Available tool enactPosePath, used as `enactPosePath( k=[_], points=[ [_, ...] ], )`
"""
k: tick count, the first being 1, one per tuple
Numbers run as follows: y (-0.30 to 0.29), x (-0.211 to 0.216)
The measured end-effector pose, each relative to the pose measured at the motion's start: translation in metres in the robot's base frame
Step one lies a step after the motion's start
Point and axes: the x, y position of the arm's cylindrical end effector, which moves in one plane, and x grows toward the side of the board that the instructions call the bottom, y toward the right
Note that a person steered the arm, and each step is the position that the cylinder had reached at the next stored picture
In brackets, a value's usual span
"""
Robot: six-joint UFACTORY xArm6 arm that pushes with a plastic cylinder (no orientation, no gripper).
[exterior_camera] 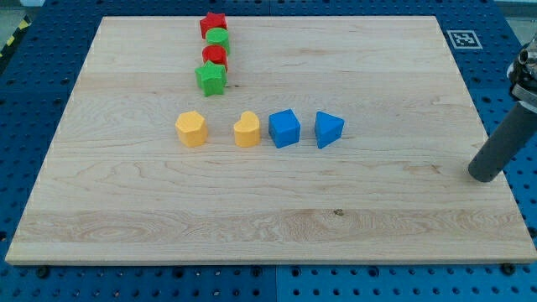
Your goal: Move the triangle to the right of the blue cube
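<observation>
Because the pale wooden board [403, 210] is smooth and level, whatever slides on it should move freely, and I judge the small blue plastic triangle block [328, 129] to be light, rigid and fairly slippery, so a gentle shove would carry it and a careless one could spin it. There is nothing to grasp with: the tool is a plain dark rod with no jaws to open or close, and my tip [483, 177] rests near the board's edge at the view's right, well apart from every block and touching none. Contact is best made flat against one of the triangle's straight faces, close to its middle, since pressing near a corner would likely turn it instead of moving it. The triangle lies just beside the blue plastic cube [284, 128], on that cube's side toward the view's right, with a narrow gap between them, so by my reading the wanted arrangement looks nearly or already met. It is a wedge with one point aimed toward the view's right. Toward the view's left of the cube sit the yellow heart-shaped block [247, 130] and the yellow hexagonal block [190, 129], in one row. Near the view's top stands a tight column: red star block [213, 24], green round block [217, 38], a second red block [215, 55] of unclear shape, and green star block [211, 79].
</observation>
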Motion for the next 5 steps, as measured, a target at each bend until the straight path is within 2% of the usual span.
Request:
enactPosePath(
  k=[4, 5],
  points=[
    [0.001, 0.000],
    [-0.032, -0.005]
  ],
)
